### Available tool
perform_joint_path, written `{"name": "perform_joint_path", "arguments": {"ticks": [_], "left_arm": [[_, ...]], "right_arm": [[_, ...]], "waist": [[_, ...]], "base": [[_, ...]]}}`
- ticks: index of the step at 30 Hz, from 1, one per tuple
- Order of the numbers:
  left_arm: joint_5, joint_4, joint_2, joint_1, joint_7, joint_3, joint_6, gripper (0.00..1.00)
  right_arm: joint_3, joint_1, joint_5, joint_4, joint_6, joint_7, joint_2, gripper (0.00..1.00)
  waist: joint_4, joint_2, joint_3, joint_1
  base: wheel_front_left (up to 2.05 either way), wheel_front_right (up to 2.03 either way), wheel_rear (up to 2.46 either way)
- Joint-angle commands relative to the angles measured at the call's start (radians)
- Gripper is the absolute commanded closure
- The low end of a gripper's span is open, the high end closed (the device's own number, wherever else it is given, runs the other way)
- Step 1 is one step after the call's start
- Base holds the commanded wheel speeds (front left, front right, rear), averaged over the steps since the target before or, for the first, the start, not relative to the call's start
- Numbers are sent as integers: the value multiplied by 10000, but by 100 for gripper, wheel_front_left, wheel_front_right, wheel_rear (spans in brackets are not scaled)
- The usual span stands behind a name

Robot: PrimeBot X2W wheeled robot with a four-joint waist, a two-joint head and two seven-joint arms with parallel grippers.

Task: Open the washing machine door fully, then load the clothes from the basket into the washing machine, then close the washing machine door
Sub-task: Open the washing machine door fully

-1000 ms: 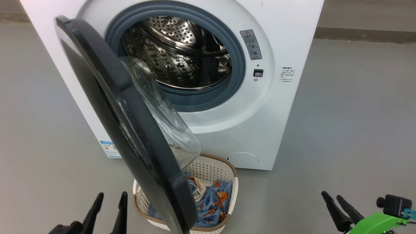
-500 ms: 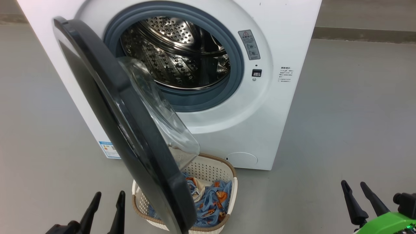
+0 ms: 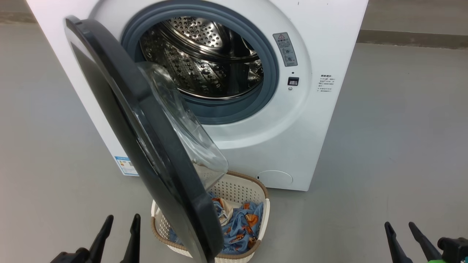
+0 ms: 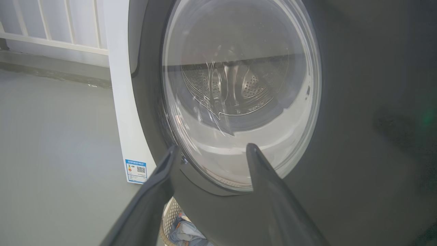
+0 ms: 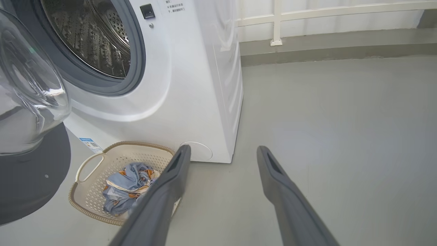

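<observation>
The white washing machine [image 3: 310, 120] stands ahead with its steel drum showing. Its black round door [image 3: 120, 109] hangs partly open, swung out over the basket [image 3: 256, 182], and its clear glass bowl [image 3: 182, 128] bulges toward the drum. Light blue clothes [image 3: 239, 226] lie in the cream basket on the floor below the door. My left gripper [image 3: 121, 219] is open at the lower left, just left of the door's outer face [image 4: 358, 102]. My right gripper [image 3: 400, 225] is open at the lower right, far from the basket [image 5: 99, 167] and the clothes [image 5: 126, 184].
Grey floor [image 3: 402, 146] spreads around the machine on both sides. A blue label sticker [image 3: 122, 165] marks the machine's lower left corner. A white railing [image 5: 307, 13] and a low kerb run along the far wall.
My right gripper has moved right and then lower in the picture. The camera has shifted a little. The door, basket and left gripper keep their places.
</observation>
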Motion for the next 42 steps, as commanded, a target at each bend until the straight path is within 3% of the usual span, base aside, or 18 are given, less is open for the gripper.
{"name": "perform_joint_path", "arguments": {"ticks": [1,9,10,11,12,20,28,36,42], "left_arm": [[38,-250,81,-227,-65,380,-17,0],[-13,-176,25,-317,-65,455,-17,0],[-27,-150,13,-339,-65,444,-17,24],[-46,-129,-4,-373,-65,444,-17,85],[-126,-140,-63,-412,-65,495,-17,100],[-330,-1288,-204,-711,-65,855,-17,100],[-120,-4589,-383,-872,-65,895,-17,100],[-81,-7105,-142,-739,523,-913,-17,100],[-214,-7289,-8,-670,1322,-2332,-17,100]], "right_arm": [[162,49,-60,-181,16,-121,-172,0],[58,97,-117,-94,16,-121,-67,0],[50,91,-118,-97,16,-121,-62,0],[37,83,-121,-104,16,-121,-57,0],[25,76,-123,-109,16,-122,-56,0],[-98,103,-123,-168,16,-122,-14,0],[-295,226,-127,-251,16,-122,43,0],[-445,333,-159,-359,16,-122,86,0],[-521,392,-203,-407,16,-122,112,0]], "waist": [[-10,-1,9,0],[-66,-1,75,0],[-64,-1,81,0],[-58,-1,86,0],[-50,-1,91,0],[92,-1,73,0],[315,-1,-2,0],[486,-1,-119,0],[536,-1,-228,0]], "base": [[0,0,0],[0,0,0],[0,0,0],[0,0,0],[0,0,0],[0,0,0],[0,0,0],[0,0,0],[0,0,0]]}}
